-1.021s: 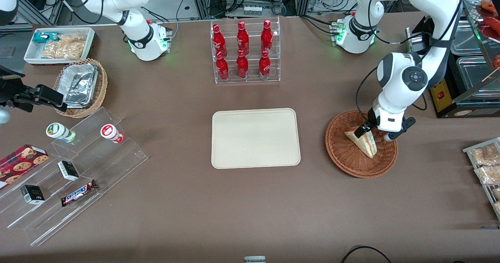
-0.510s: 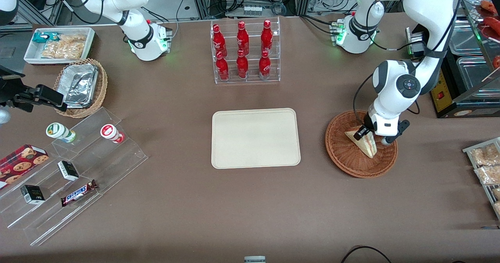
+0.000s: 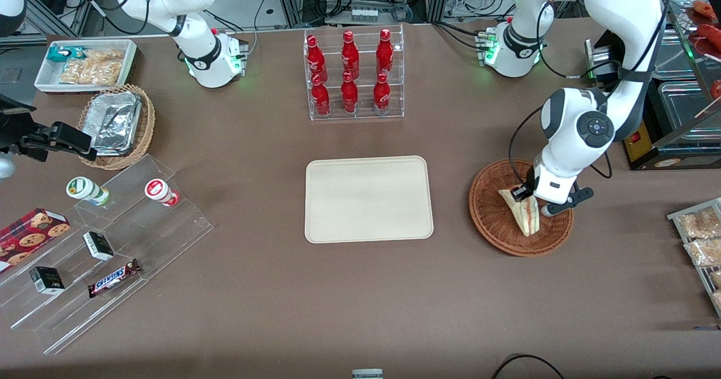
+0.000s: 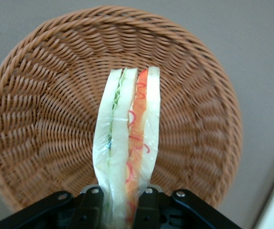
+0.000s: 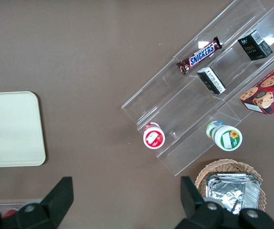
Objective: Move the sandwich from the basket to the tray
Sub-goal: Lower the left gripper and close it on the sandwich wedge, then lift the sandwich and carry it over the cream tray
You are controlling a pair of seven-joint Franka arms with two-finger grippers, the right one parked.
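Observation:
The sandwich (image 3: 526,213), a wrapped white-bread wedge with red and green filling along its cut edge (image 4: 127,143), stands on edge in the reddish-brown wicker basket (image 3: 495,221). My left gripper (image 3: 529,197) is shut on the sandwich's end farther from the front camera, one finger pressed against each bread face (image 4: 121,210). The basket's woven floor (image 4: 46,124) shows all around the sandwich. The cream tray (image 3: 369,199) lies flat at the table's middle, beside the basket toward the parked arm's end, with nothing on it.
A clear rack of red bottles (image 3: 352,75) stands farther from the front camera than the tray. Toward the parked arm's end are a tan basket of foil containers (image 3: 115,123), a white bin of snacks (image 3: 84,63) and clear stepped shelves (image 3: 107,244). Snack packets (image 3: 701,232) lie near the working arm's end.
The sandwich has turned from leaning on its face to standing on edge, its tip swung nearer the front camera. The wrist shifted slightly, with the fingers now closed on the sandwich.

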